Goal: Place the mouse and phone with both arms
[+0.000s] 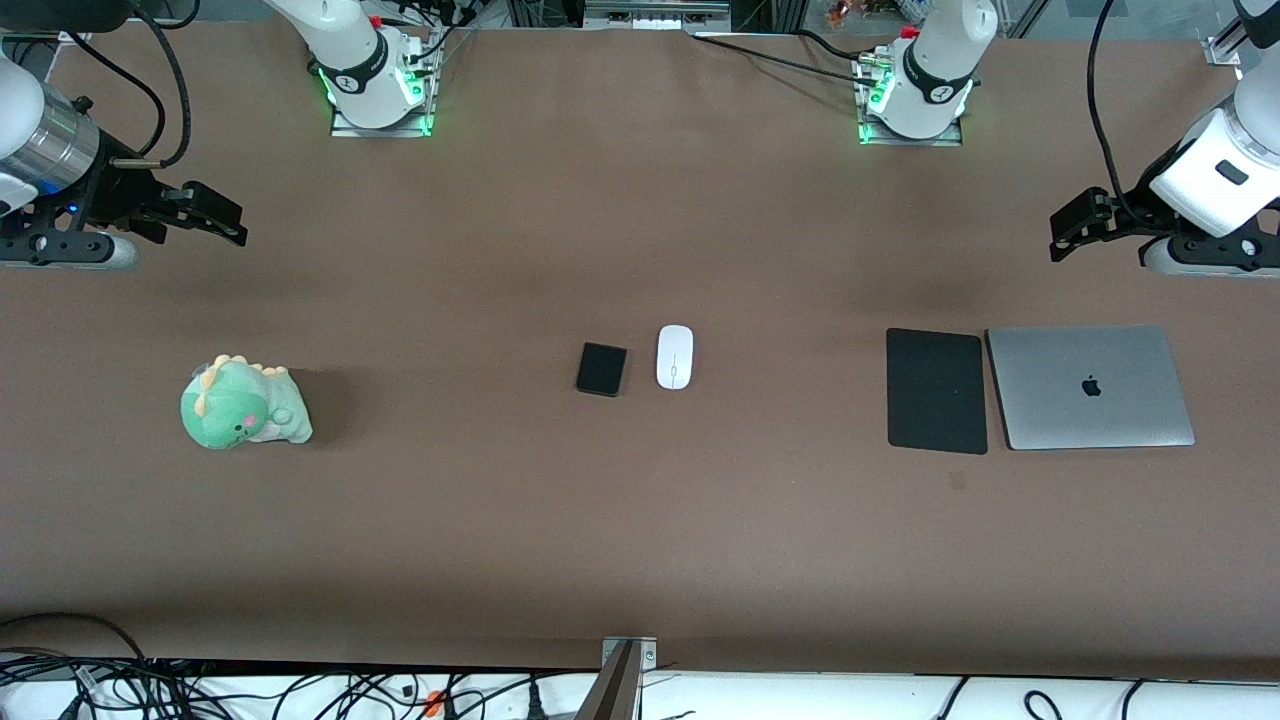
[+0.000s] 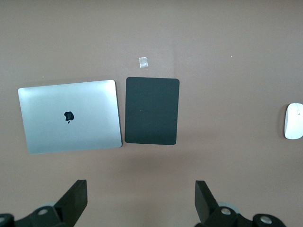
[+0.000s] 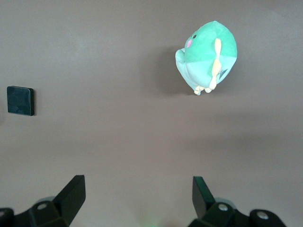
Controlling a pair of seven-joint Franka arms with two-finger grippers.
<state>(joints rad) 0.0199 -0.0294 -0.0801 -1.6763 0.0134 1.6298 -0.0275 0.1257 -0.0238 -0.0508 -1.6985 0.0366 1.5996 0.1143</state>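
Note:
The white oval mouse (image 1: 675, 356) lies at the table's middle. The small black phone (image 1: 602, 369) lies beside it, toward the right arm's end. The mouse shows at the edge of the left wrist view (image 2: 294, 121), the phone in the right wrist view (image 3: 20, 100). My left gripper (image 1: 1070, 228) is open and empty, up in the air over bare table at the left arm's end, apart from both things. My right gripper (image 1: 222, 216) is open and empty, up in the air over bare table at the right arm's end. Both arms wait.
A black mouse pad (image 1: 936, 390) and a closed silver laptop (image 1: 1090, 386) lie side by side toward the left arm's end. A green plush dinosaur (image 1: 243, 404) sits toward the right arm's end. A small clear scrap (image 2: 143, 62) lies by the pad.

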